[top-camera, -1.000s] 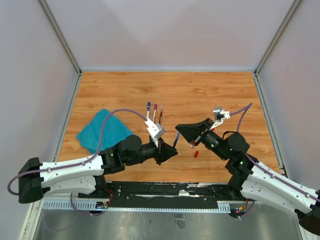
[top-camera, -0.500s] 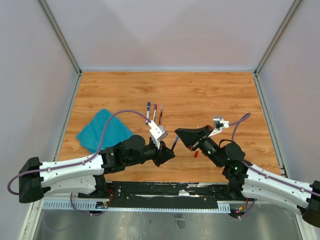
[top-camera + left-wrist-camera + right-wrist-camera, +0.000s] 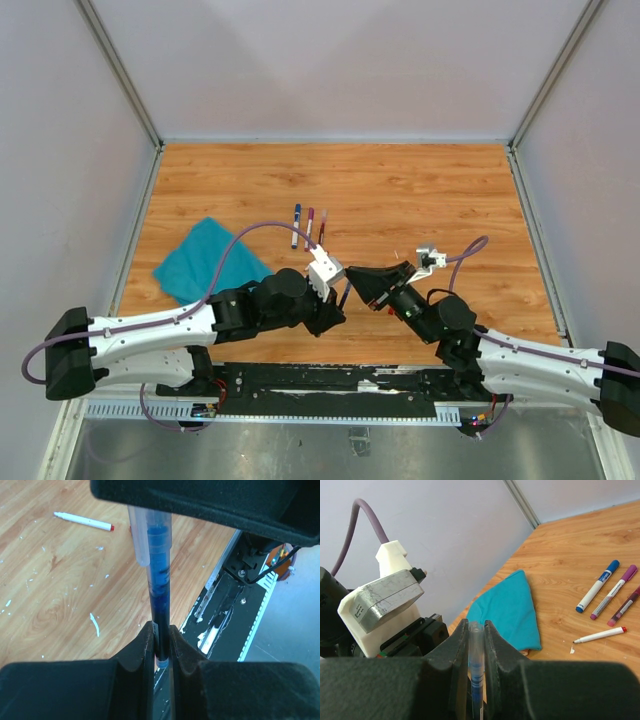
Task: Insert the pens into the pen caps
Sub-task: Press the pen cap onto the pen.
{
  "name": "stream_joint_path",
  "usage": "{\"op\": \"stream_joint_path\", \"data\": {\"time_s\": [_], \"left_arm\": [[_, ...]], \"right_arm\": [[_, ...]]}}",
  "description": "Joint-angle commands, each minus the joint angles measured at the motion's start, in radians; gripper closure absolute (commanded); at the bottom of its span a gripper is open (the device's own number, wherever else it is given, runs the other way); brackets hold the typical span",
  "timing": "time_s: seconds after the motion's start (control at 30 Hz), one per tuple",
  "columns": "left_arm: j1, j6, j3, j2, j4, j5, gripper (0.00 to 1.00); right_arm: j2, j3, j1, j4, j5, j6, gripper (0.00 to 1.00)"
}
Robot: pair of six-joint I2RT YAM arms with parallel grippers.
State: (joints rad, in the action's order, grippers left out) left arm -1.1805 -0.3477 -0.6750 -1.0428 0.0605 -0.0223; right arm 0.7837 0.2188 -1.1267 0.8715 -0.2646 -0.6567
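Pen (image 3: 160,600) gripped, left tool (image 3: 160,636), right tool (image 3: 476,632)

Cloth (image 3: 200,262) lies left on the table (image 3: 420,190). Three pens (image 3: 310,220) lie side by side to its right.

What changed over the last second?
The right gripper swung left and toward the bases, closing on the left gripper, which edged toward the bases too; the gap along the blue pen shrank. Both stay shut, left on the pen, right on its clear cap. Unmoved: three pens, teal cloth.
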Motion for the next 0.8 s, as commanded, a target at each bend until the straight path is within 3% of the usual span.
{"op": "stream_joint_path", "data": {"time_s": [0.0, 0.4, 0.6, 0.77], "left_arm": [[0.021, 0.029, -0.195, 0.041, -0.71, -0.08, 1.0], [0.021, 0.036, -0.088, 0.048, -0.628, -0.044, 1.0], [0.021, 0.041, -0.041, 0.04, -0.552, -0.005, 1.0], [0.021, 0.033, 0.018, 0.054, -0.489, -0.03, 1.0]], "right_arm": [[0.058, -0.08, -0.09, -0.439, 0.184, 0.013, 0.99], [-0.132, 0.222, -0.088, -0.704, -0.09, 0.254, 0.99], [-0.107, 0.434, -0.088, -0.805, -0.114, 0.367, 0.9], [-0.123, 0.534, -0.088, -0.829, -0.108, 0.428, 0.63]]}}
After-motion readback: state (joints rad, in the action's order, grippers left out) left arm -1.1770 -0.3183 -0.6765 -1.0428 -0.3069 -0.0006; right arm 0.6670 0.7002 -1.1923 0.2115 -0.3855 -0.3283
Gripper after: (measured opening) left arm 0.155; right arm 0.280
